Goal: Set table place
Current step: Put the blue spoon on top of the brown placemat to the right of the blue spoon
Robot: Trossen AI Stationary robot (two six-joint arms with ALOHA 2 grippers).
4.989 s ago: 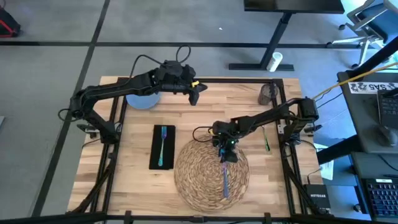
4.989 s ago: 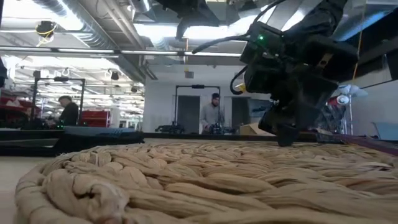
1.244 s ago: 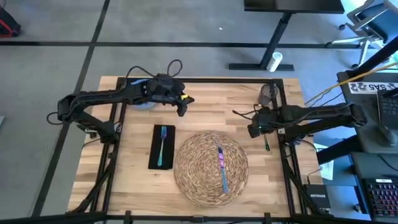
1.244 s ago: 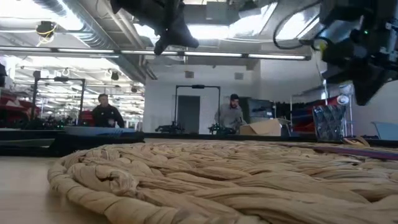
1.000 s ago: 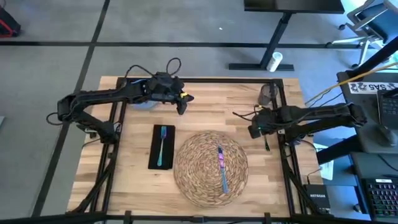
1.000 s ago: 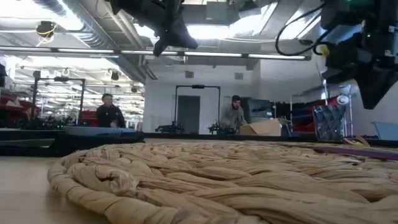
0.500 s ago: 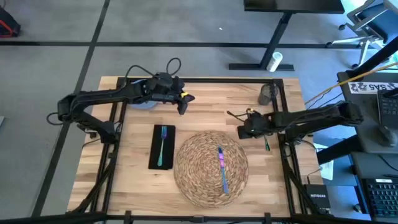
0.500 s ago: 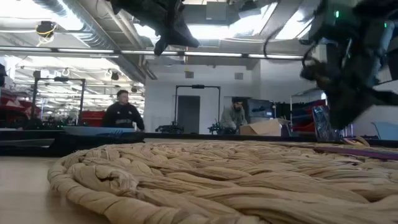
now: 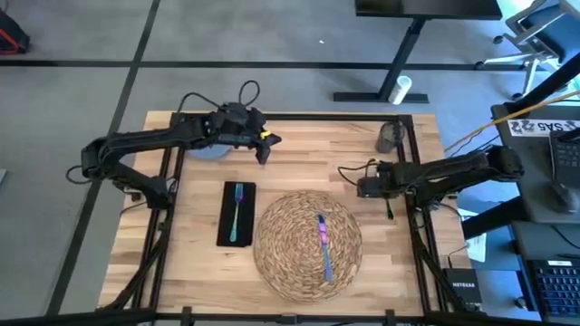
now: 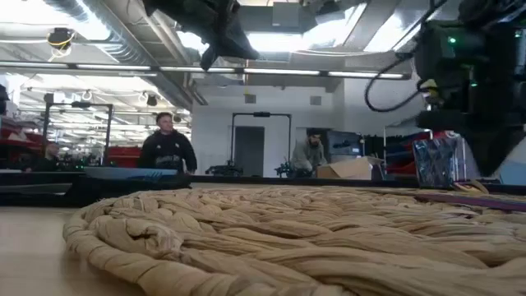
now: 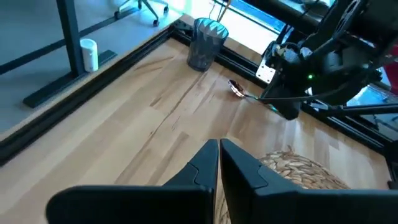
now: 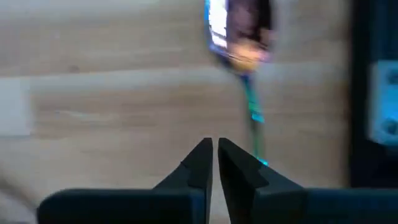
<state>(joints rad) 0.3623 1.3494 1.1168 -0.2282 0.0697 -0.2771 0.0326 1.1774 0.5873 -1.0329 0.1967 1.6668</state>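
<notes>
1. High view: placemat (image 9: 308, 244) sits on the table (image 9: 299, 149) near its front edge, with one piece of colourful cutlery (image 9: 323, 243) lying on it. The napkin (image 9: 236, 214), with the fork (image 9: 236, 210) on top, lies just beside the mat. The plate (image 9: 207, 149) is at the back left corner under the left arm; the cup (image 9: 391, 137) is at the back right corner. The plate is not yet on the mat.
2. Low view: only mat weave fills the foreground; people are in the room behind.
3. Left wrist view: left gripper (image 11: 219, 155) is pinched narrow and empty, hanging over bare wood.
4. Right wrist view: right gripper (image 12: 215, 151) is narrow and empty, just beside the spoon (image 12: 239, 43) near the right edge. Judged step: fetching the spoon. The next move needs the fingers spread and lowered over the handle. The frame rail close by may crowd the grasp.
</notes>
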